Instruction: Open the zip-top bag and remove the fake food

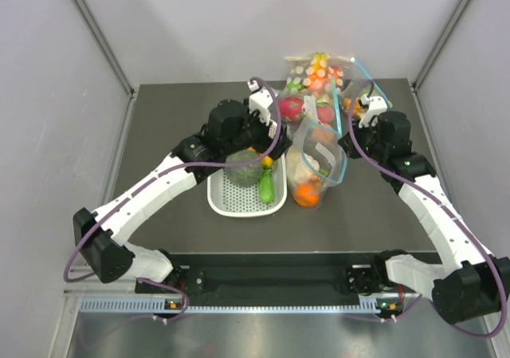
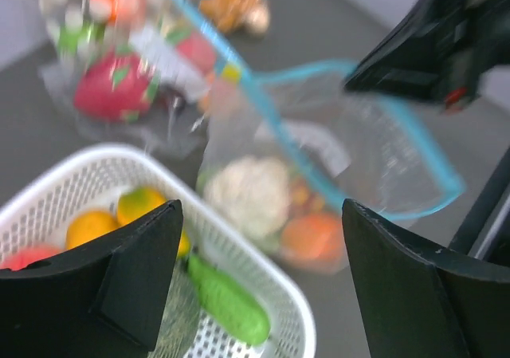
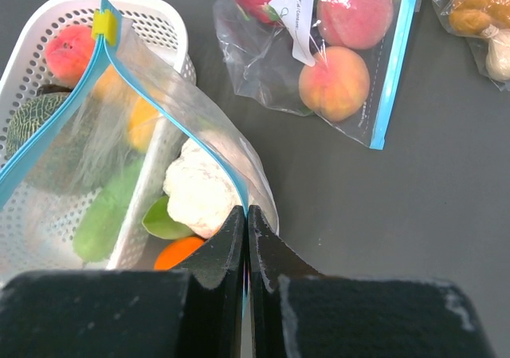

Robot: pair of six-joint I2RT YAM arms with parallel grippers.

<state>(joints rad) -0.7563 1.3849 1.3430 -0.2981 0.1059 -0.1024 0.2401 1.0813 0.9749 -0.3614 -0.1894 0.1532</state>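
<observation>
Pinches the zip-top bag (image 1: 319, 155) by its blue rim in the right claw (image 3: 245, 214), mouth gaping, just beside the basket (image 1: 213, 202) on the tabletop (image 1: 175, 111). Spreads the left claw (image 2: 259, 214) wide, empty. Has yet to lift out the fake food (image 3: 199, 186) inside.

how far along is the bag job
Done: the zip-top bag is open, and a green vegetable lies in the basket. In hand: right gripper pinches the rim, left gripper hangs open. Left: cauliflower and orange fruit sit inside the bag.
</observation>
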